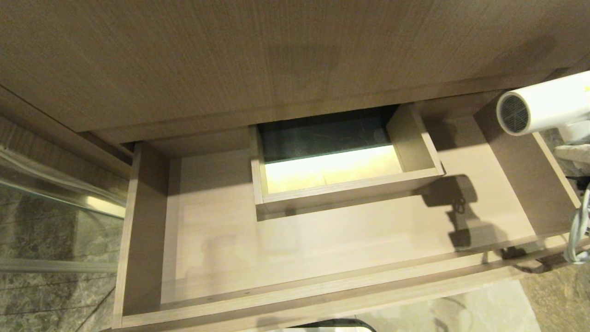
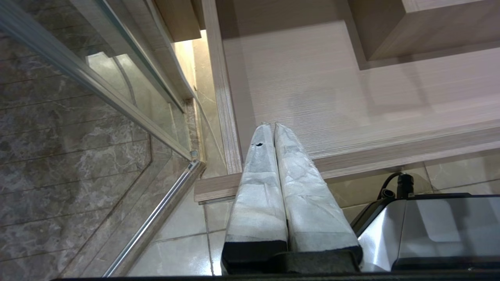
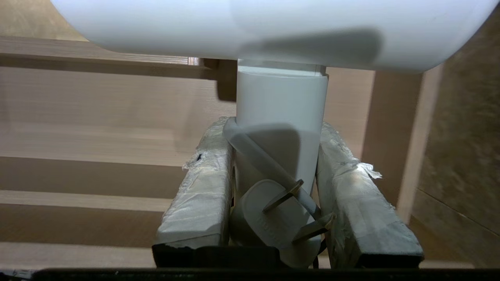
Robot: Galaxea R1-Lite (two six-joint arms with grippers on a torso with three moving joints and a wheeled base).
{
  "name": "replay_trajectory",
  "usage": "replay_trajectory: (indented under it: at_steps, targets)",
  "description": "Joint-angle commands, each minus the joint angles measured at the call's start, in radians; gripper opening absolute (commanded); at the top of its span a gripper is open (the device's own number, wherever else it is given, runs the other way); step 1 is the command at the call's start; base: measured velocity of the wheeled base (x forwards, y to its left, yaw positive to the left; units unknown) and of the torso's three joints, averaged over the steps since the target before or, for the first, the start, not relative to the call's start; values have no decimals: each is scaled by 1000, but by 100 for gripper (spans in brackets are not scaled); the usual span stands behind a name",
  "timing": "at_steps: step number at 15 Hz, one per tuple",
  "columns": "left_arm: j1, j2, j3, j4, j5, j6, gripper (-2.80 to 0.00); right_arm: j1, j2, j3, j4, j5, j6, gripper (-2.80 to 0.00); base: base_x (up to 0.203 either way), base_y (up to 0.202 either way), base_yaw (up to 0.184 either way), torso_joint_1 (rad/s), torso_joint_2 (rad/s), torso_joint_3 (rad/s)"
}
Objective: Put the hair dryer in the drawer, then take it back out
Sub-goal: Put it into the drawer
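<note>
At the far left of the head view a glass panel [image 1: 55,193] with a metal rail stands over dark marbled floor [image 1: 50,295]. Just right of it the drawer [image 1: 143,240] is pulled out, filling the middle of the frame; its pale floor is bare, and a boxed cutout [image 1: 345,184] sits at mid-back, lit yellow inside. Above it, across the top of the frame, runs a wood-grain panel [image 1: 230,60]. At the right edge, upper part of the frame, the dryer [image 1: 544,106] hangs over the drawer's right side wall, its grey mesh grille facing left; it touches no part of the drawer and throws a shadow on the drawer floor at lower right. Its cord [image 1: 578,230] loops down at the right edge below it. In the left wrist view the left gripper [image 2: 270,125] sits at lower centre of the frame with its two taped fingers [image 2: 258,179] pressed together and nothing between them, above the drawer's front left corner, with tiled floor below. In the right wrist view the right gripper [image 3: 279,128] is clamped on the dryer's handle [image 3: 281,101], one taped finger against each side, held partly apart by the handle's width; the white plug [image 3: 269,218] and a turn of cord lie between the fingers against the handle, and the barrel spans the top of the frame.
</note>
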Motion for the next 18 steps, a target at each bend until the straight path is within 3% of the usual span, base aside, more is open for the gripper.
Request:
replay_trajectory:
  at_steps: [1, 13, 18]
  targets:
    - [0, 0, 2, 0, 1, 0, -280, -2, 137, -33, -1, 8, -1, -280, 0, 0, 0, 0, 0, 0]
    - [0, 0, 2, 0, 1, 0, -280, -7, 521, -246, -21, 25, -12, -280, 0, 0, 0, 0, 0, 0]
    - [0, 0, 2, 0, 1, 0, -280, -10, 694, -365, -105, 25, -13, -280, 0, 0, 0, 0, 0, 0]
